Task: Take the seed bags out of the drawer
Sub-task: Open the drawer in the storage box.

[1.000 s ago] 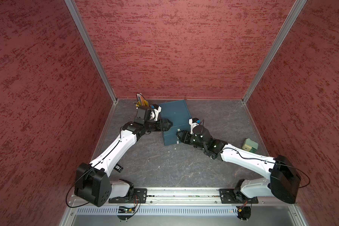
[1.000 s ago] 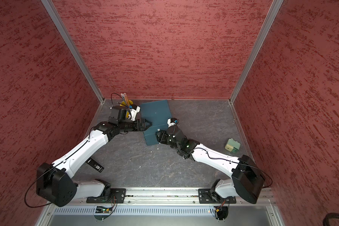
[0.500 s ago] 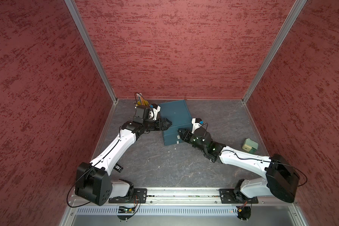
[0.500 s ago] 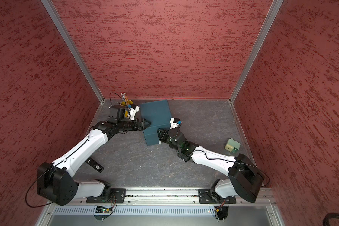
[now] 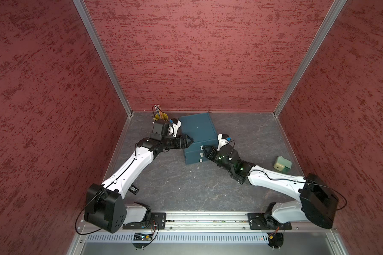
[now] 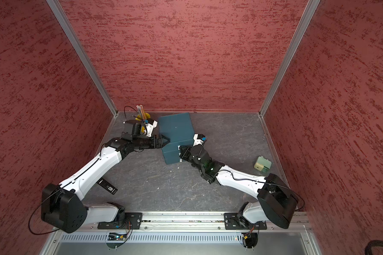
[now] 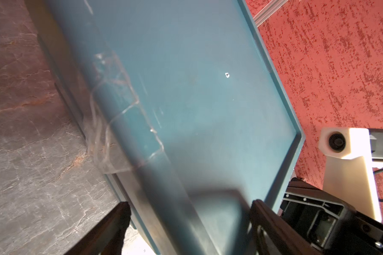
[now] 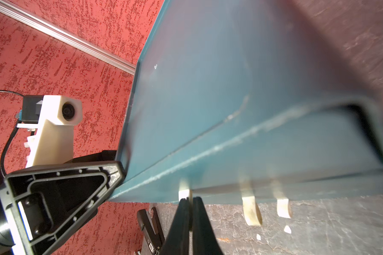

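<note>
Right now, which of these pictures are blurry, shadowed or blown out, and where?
Both top views: sharp and evenly lit. Left wrist view: the teal box goes soft and shadowed close to the lens, with a blown-out white patch at the frame's edge. Right wrist view: the box front and white tabs are smeared; the red wall stays crisp.

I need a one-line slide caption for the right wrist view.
Right tool shut on a white tab at the front of the teal drawer cabinet.

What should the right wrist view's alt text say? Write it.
The right gripper is shut on a white tab at the teal drawer cabinet's front edge. Two more white tabs stick out beside it, over the grey table.
</note>
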Available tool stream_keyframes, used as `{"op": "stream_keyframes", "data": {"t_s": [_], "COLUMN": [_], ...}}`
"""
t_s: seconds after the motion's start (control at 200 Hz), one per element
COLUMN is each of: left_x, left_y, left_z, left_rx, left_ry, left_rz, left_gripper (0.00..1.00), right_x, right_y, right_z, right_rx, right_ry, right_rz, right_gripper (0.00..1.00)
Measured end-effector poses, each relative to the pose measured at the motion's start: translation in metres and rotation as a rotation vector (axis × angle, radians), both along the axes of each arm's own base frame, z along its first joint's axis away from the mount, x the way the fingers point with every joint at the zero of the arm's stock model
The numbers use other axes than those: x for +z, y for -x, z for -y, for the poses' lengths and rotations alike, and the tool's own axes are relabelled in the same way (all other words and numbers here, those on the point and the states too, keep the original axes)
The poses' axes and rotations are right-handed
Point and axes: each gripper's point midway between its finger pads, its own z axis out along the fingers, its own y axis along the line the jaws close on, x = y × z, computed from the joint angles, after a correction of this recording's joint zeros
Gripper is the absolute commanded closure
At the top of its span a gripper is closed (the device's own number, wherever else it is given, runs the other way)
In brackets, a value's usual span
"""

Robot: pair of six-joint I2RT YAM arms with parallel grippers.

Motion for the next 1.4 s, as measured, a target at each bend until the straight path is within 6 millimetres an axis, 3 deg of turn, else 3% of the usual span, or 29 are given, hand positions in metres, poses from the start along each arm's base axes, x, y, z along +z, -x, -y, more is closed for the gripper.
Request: {"op": "stream_keyframes", "data": {"t_s": [0.15, 0.626, 1.398], "left_x": [0.004, 0.005, 0.003], "left_y": [0.005, 0.006, 0.006], "left_z": [-0.002, -0.002, -0.002], "left_rx": [0.004, 0.013, 0.018], "left_ry": [0.008, 0.017, 0.024], "left_rz": [0.010, 0.010, 0.007], "left_gripper": [0.35, 0.38, 0.39], "right_x": [-0.001, -0.001, -0.008], "right_y": [0.000, 0.003, 0.081], "right_z": [0.000, 0.000, 0.018], "right_rx": [-0.001, 0.003, 0.067], "right_ry": [-0.003, -0.011, 0.002], "right_rz": [-0.002, -0.005, -0.089], "right_gripper": [0.93, 0.98, 1.00]}}
